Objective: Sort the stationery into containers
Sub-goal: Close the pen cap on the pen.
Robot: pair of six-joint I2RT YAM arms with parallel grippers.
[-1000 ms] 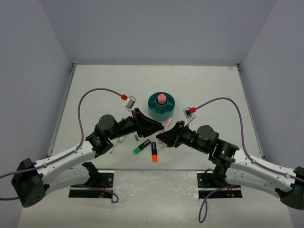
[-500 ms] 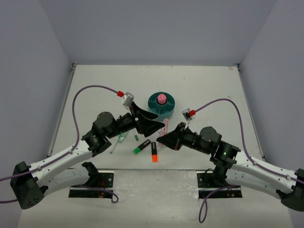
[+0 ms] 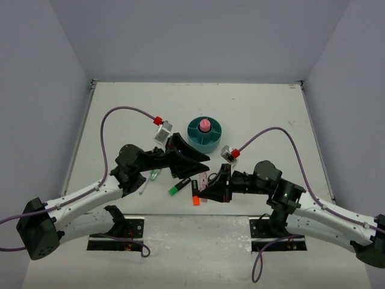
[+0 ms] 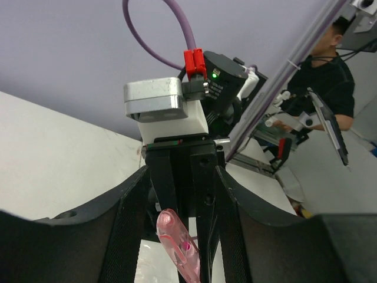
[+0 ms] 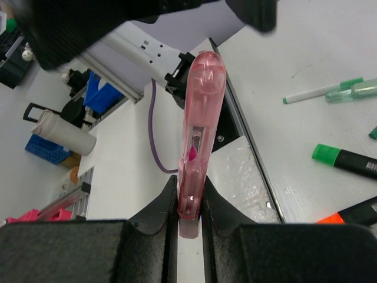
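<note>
- While 1 second ago the right gripper was just beside the teal organizer, it has now drawn back toward the near edge of the table and turned.
- It is clamped on the lower end of the pink highlighter. The clear pink body sticks out from between its 2 fingers, in the air and well away from any compartment.
- The left gripper has swung in over the same spot. In the left wrist view its fingers are spread wide and grasp nothing, and the rounded end of the pink highlighter points up into the gap between them without touching.
- I judge that this is the start of a handover from right to left and not a direct drop, so for the moment the highlighter is further from its place than before.
- The organizer carries only the pink-capped glue stick, in its central well.
- The green highlighter and the orange highlighter lie on the table under the 2 grippers, and a thin green pen lies close by, so most of the sorting is not yet done.
</note>
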